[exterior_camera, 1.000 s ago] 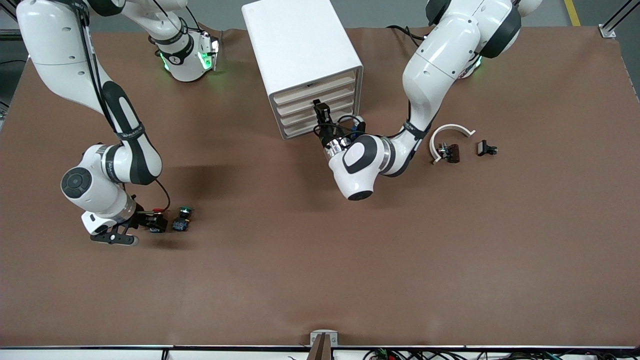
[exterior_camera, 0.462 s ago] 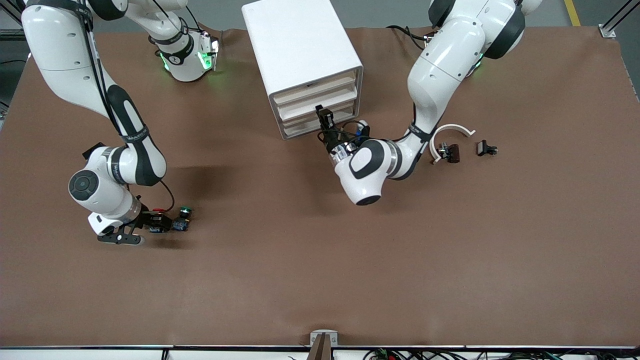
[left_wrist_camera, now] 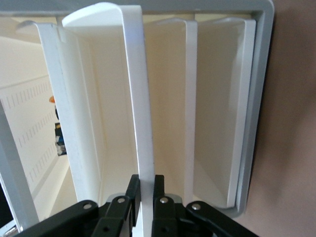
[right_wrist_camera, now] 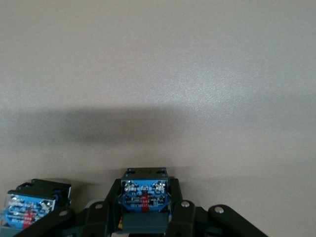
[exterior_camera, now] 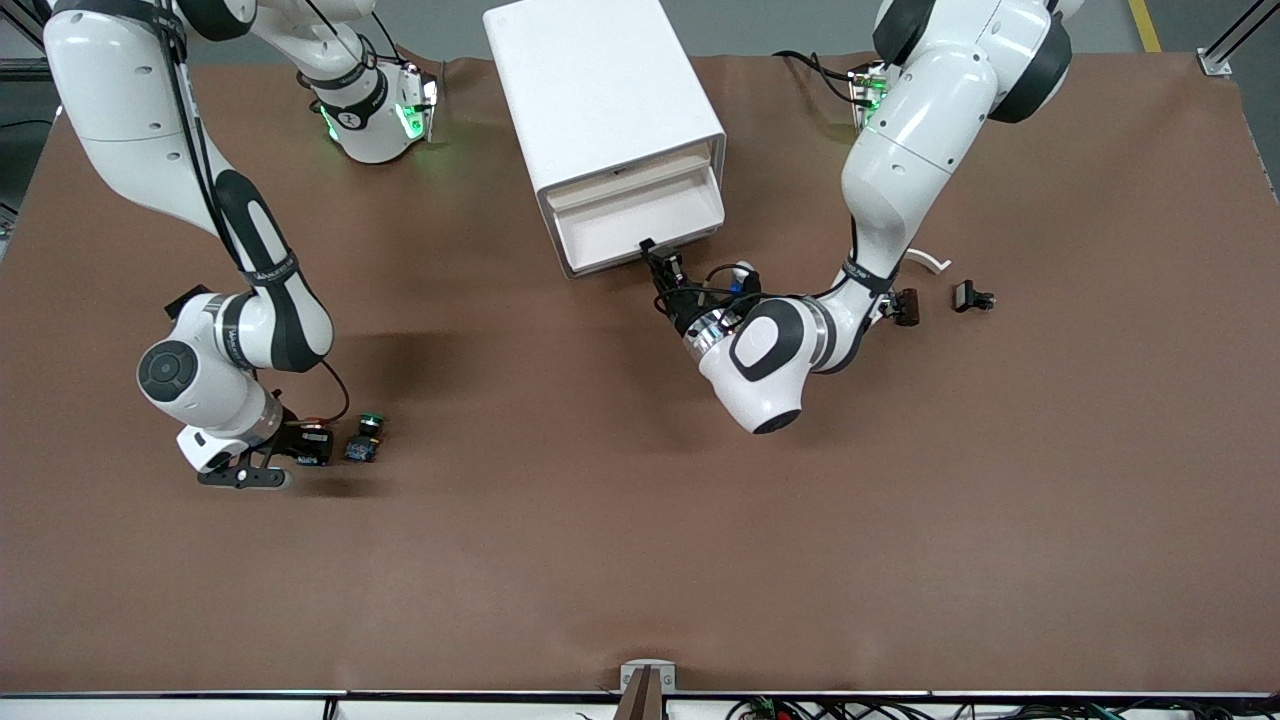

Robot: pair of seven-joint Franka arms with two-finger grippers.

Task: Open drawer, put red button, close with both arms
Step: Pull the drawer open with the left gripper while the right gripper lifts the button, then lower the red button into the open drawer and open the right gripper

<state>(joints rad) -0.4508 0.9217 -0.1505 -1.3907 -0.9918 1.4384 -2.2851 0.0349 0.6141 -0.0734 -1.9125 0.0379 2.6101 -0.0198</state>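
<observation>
The drawer (exterior_camera: 630, 215), second from the top of the white cabinet (exterior_camera: 600, 90), stands pulled out. My left gripper (exterior_camera: 652, 250) is shut on its front lip; in the left wrist view the fingers (left_wrist_camera: 132, 190) pinch the white lip (left_wrist_camera: 138, 98). My right gripper (exterior_camera: 312, 446) is low at the table toward the right arm's end, shut on the red button (exterior_camera: 316, 430). In the right wrist view the button's blue base block (right_wrist_camera: 144, 200) sits between the fingers (right_wrist_camera: 180, 212). Its red cap is hidden there.
A green-capped button (exterior_camera: 368, 437) stands on the table right beside the held one, also in the right wrist view (right_wrist_camera: 29, 210). A white curved piece (exterior_camera: 928, 260) and two small black parts (exterior_camera: 905, 305) (exterior_camera: 972, 296) lie toward the left arm's end.
My left gripper has drawn back toward the front camera with the drawer's lip in it, and the drawer has slid out. My right gripper has shifted only slightly.
</observation>
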